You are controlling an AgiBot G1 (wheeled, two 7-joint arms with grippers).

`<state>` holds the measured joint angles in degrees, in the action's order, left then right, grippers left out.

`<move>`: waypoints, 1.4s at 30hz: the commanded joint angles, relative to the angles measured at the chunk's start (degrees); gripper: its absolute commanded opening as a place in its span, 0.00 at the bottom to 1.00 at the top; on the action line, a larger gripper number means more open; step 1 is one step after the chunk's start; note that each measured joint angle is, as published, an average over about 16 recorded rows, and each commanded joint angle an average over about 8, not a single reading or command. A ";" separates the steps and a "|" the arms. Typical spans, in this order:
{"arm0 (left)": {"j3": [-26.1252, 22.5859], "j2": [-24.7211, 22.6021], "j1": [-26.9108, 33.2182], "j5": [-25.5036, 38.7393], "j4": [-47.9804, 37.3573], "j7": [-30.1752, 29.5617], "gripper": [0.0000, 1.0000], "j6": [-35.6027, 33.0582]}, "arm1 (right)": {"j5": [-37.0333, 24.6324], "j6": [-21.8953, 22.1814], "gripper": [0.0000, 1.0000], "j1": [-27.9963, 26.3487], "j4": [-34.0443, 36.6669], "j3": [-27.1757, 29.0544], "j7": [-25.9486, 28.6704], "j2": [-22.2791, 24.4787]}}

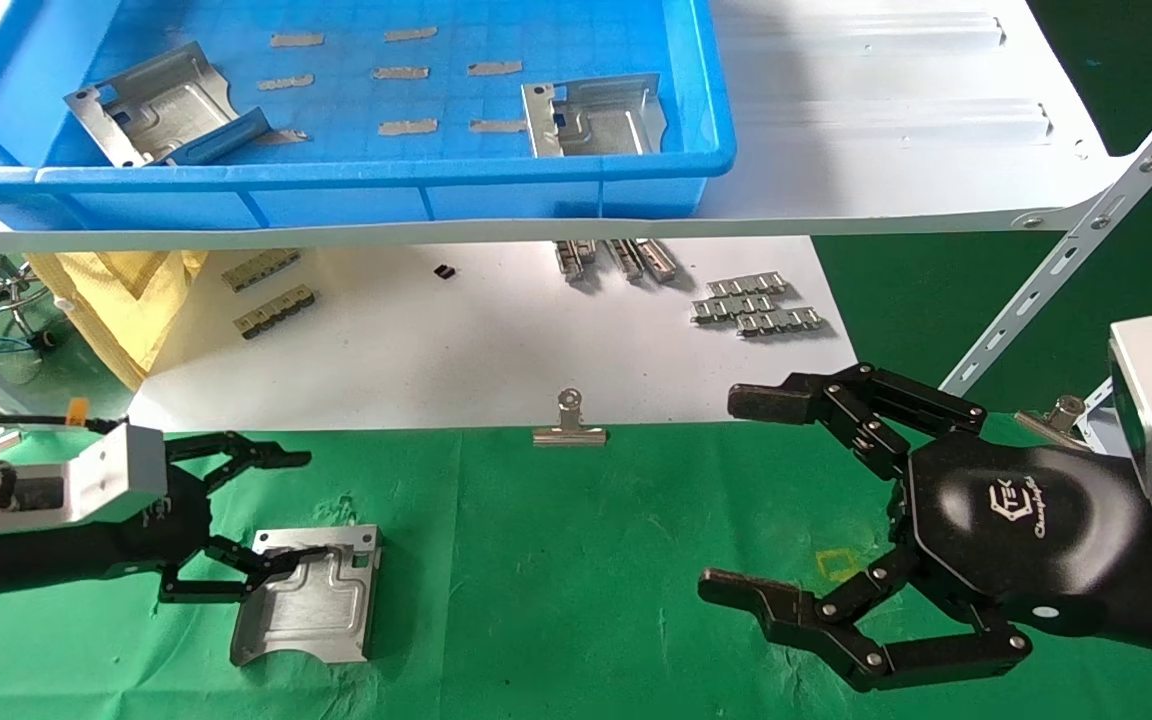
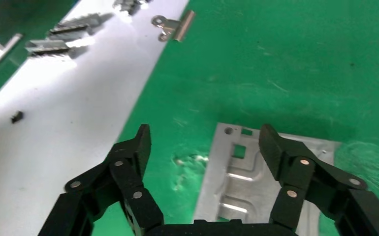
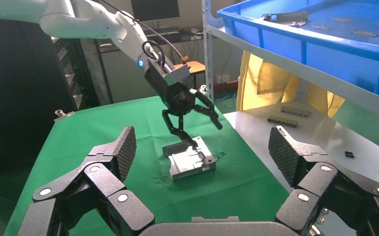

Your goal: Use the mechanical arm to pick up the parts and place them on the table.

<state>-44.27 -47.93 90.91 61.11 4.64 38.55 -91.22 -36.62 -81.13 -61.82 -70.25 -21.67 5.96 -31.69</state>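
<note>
L tool [image 1: 236, 520] spread wide right over the stamped plate [image 1: 308, 592], which lies flat on the near-left green tabletop [image 1: 576, 560], its long axis running near-far. R tool [image 1: 746, 500] also wide, empty, well apart at right. 2 more plates [image 1: 591, 118] in the far blue tray [image 1: 436, 185], nearer L arm.

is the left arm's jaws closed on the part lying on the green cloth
No, the left gripper stands with its jaws spread wide above the part, which lies flat on the table with neither jaw clamping it.

We see 2 glossy black arms: the right claw [image 1: 736, 495] has a white logo, silver screws and a silver boxy wrist; the left claw [image 1: 276, 510] carries black cables.
</note>
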 commanded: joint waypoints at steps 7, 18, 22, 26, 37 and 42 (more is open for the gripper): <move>0.16 0.09 -0.33 -0.23 0.54 -0.35 1.00 0.06 | 0.00 0.00 1.00 0.00 0.00 0.00 0.00 0.00; 4.16 1.92 -4.43 -2.92 10.26 -7.29 1.00 0.84 | 0.01 0.01 1.00 0.01 0.01 0.00 0.00 0.00; 6.05 2.78 -6.39 -4.21 14.87 -10.59 1.00 1.20 | 0.01 0.01 1.00 0.01 0.01 0.00 0.00 0.00; 7.93 3.64 -8.33 -5.48 19.45 -13.87 1.00 1.57 | 0.01 0.01 1.00 0.01 0.01 0.00 0.00 0.00; 13.11 6.00 -13.69 -8.99 32.06 -22.91 1.00 2.58 | 0.01 0.01 1.00 0.01 0.01 0.00 0.00 0.00; 15.46 7.07 -16.12 -10.58 37.78 -27.00 1.00 3.03 | 0.01 0.01 1.00 0.01 0.01 0.00 0.00 0.00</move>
<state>-28.81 -40.86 74.79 50.53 42.43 11.55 -88.18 -36.61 -81.13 -61.81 -70.25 -21.67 5.96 -31.68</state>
